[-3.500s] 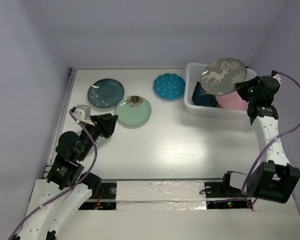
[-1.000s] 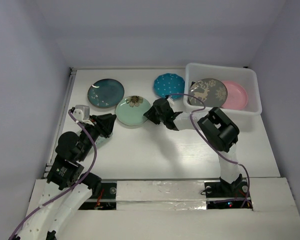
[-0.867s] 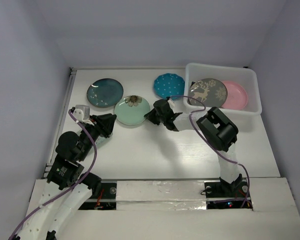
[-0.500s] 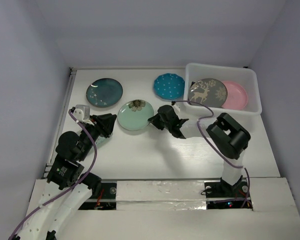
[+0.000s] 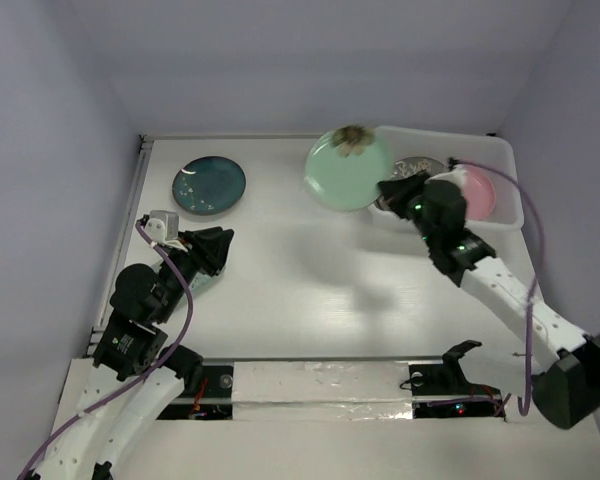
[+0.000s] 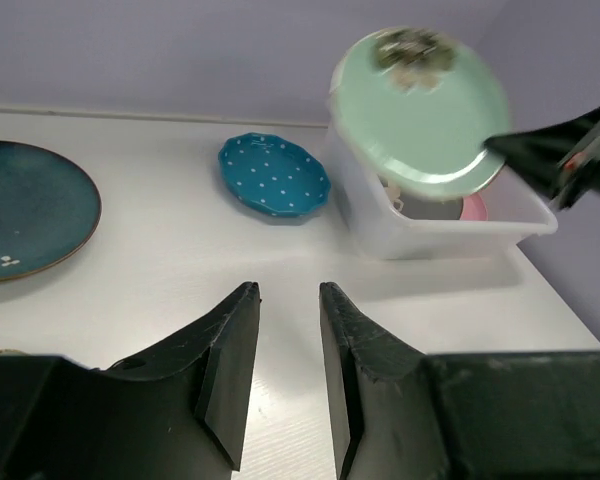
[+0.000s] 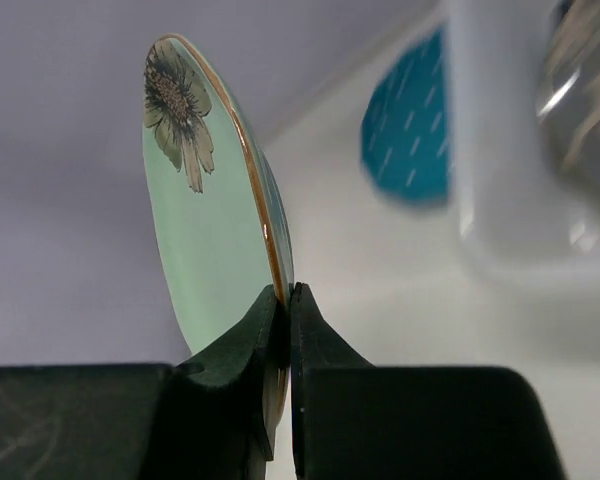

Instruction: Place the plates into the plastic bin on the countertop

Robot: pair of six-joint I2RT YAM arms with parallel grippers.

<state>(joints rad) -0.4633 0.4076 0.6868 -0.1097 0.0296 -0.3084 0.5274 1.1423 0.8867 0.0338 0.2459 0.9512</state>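
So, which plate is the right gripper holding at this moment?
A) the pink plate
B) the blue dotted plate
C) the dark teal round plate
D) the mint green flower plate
D: the right gripper is closed on the rim of the mint green flower plate, held in the air near the plastic bin.

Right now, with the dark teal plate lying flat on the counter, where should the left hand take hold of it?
Probably its near rim, the edge facing the left hand. The dark teal plate lies flat, face up, on the countertop with a slightly raised rim, so come in low from the front, one finger over the rim and one under its lip.
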